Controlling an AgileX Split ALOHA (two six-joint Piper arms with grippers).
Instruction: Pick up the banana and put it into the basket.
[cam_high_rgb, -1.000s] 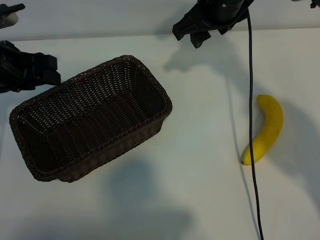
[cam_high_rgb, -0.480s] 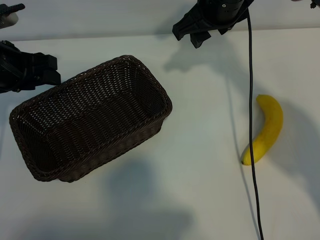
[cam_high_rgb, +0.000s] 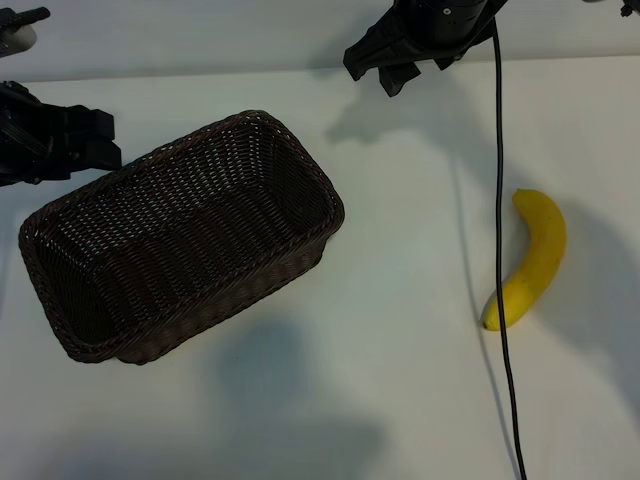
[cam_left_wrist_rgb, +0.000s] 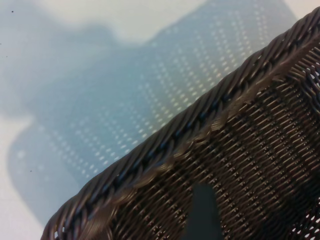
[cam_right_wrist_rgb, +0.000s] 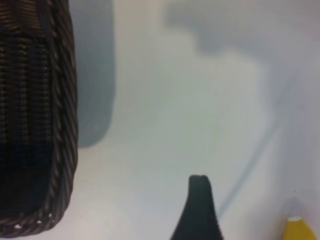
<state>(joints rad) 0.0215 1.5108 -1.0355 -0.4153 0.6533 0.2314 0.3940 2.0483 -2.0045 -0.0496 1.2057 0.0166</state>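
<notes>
White surface, evenly lit, with arm shadows.
Banana lies right, behind a hanging black cable; basket left, well apart. Left gripper beside basket rim, right gripper above: jaws apart, empty.

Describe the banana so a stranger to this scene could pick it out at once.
Start from the big dark wicker basket on the white table, then look far toward the right side in the exterior view. There the banana lies alone, curved and bright yellow, with a thin black cable running past it.
</notes>
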